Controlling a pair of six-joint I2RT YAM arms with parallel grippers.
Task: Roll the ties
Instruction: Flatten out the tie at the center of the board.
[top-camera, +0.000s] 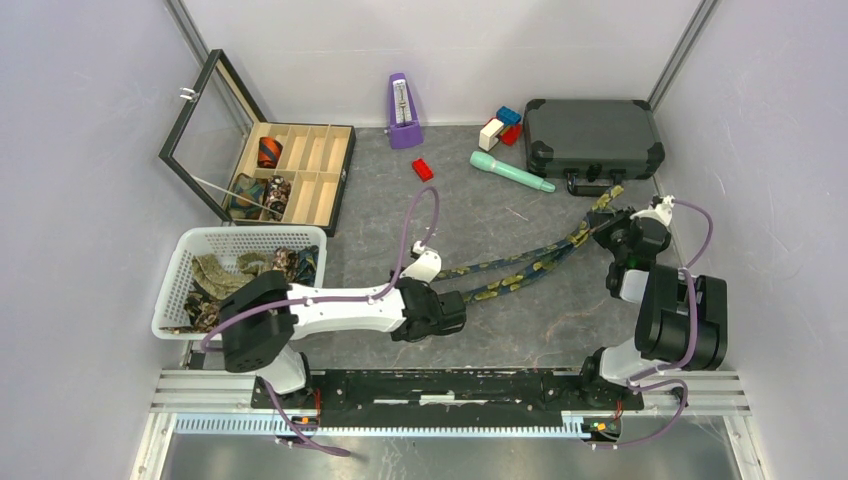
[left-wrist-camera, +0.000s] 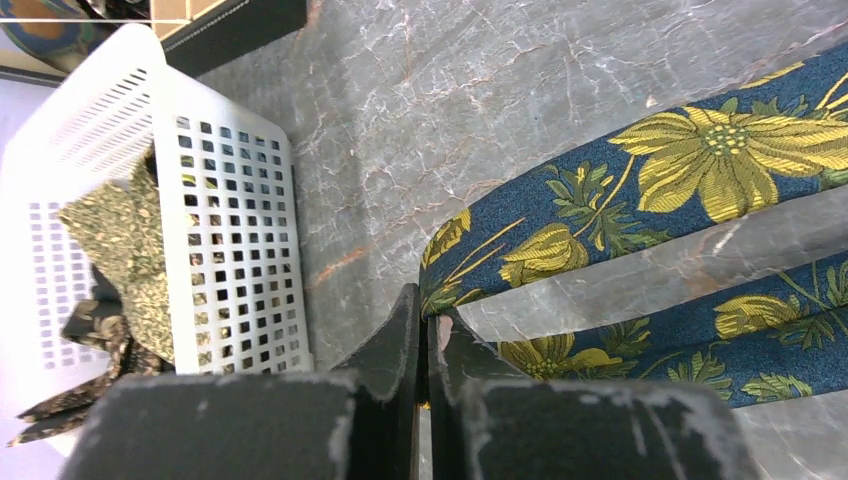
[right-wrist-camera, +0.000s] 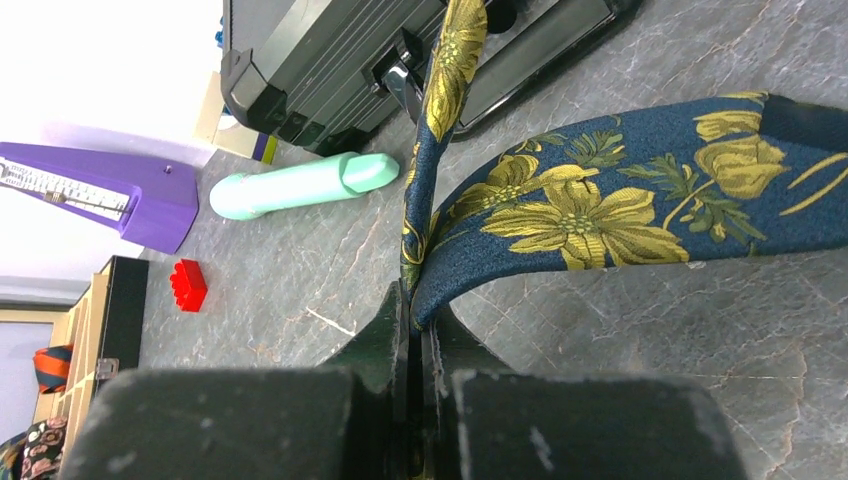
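Note:
A navy tie (top-camera: 520, 270) printed with yellow flowers lies doubled in two strands across the grey tabletop, stretched between both arms. My left gripper (top-camera: 455, 300) is shut on its folded end; in the left wrist view the fold of the tie (left-wrist-camera: 640, 190) is pinched at the jaw tips of the left gripper (left-wrist-camera: 428, 312). My right gripper (top-camera: 600, 226) is shut on the other end, where the tie (right-wrist-camera: 600, 210) rises out of the closed right gripper (right-wrist-camera: 415, 305). More ties (top-camera: 225, 272) lie loose in a white basket. Rolled ties (top-camera: 270, 152) sit in a wooden box.
The white basket (top-camera: 250, 232) stands at the left and shows in the left wrist view as the basket (left-wrist-camera: 230, 230). Behind it is the wooden box (top-camera: 330, 180) with its glass lid open. A purple metronome (top-camera: 403, 110), red block (top-camera: 423, 169), teal tool (top-camera: 510, 170) and black case (top-camera: 592, 137) stand at the back.

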